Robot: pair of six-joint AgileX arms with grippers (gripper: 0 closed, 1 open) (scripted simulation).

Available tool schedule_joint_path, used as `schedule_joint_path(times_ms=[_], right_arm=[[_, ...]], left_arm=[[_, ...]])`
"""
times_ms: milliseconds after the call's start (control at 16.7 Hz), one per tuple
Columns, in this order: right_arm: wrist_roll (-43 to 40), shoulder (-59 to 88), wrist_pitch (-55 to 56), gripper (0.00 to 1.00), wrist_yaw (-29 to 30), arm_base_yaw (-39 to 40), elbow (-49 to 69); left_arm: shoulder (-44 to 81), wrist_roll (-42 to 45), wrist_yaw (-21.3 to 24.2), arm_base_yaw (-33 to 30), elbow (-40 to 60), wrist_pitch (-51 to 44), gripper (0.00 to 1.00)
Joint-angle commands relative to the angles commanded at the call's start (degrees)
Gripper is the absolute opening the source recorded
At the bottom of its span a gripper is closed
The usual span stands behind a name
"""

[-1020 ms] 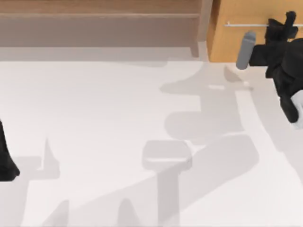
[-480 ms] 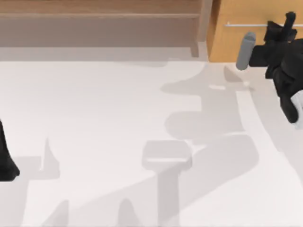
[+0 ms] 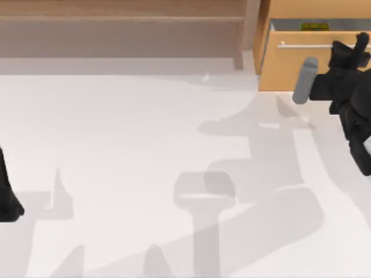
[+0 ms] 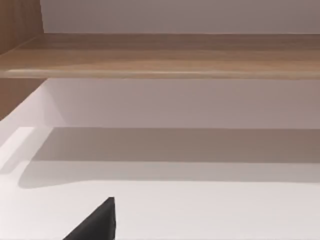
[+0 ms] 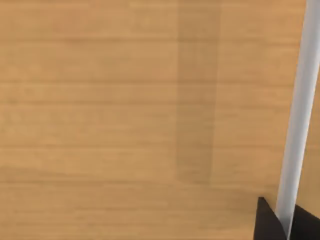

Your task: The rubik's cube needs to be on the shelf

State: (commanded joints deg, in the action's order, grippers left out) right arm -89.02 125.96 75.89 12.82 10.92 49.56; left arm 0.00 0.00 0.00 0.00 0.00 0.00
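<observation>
Orange-tan wood at the table's (image 3: 116,145) far right: the drawer cabinet (image 3: 319,8), with its drawer (image 3: 284,72) standing partly open and a grey strip of interior showing behind the front panel. Within that strip, a sliver of yellow and green crossed by dark lines, the rubik's cube (image 3: 315,26). Lying inside the drawer, near the front panel, mostly hidden (individual squares too small to make out).

Across the drawer front, the metal bar handle (image 3: 301,45). Clamped at its right end, the right gripper (image 3: 362,43), black, reaching in from the table's right edge. Seen up close from the right wrist: the pale bar (image 5: 297,115) running between two dark fingers (image 5: 267,225), one on each side, pinching it against the wood grain.

Brown and long along the table's far side, left of the cabinet — the shelf (image 3: 122,23), its flat board (image 4: 160,55) bare, its upright side post just beside the cabinet. No cube on it; well apart from the drawer's contents.

Parked at the table's left edge, the left arm (image 3: 7,197) — open or closed, cannot tell.
</observation>
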Motion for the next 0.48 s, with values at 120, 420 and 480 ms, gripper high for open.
schedule_joint_path(times_ms=[120, 420, 480], right_arm=[[0.0, -1.4, 1.9, 0.0, 0.4, 0.4, -3.3], [0.0, -2.2, 3.0, 0.0, 0.6, 0.7, -5.3], [0.0, -2.0, 2.8, 0.0, 0.6, 0.6, -5.0]], left_arm=[[0.0, 0.0, 0.0, 0.0, 0.0, 0.0, 1.0], [0.0, 0.0, 0.0, 0.0, 0.0, 0.0, 1.0], [0.0, 0.0, 0.0, 0.0, 0.0, 0.0, 1.0]])
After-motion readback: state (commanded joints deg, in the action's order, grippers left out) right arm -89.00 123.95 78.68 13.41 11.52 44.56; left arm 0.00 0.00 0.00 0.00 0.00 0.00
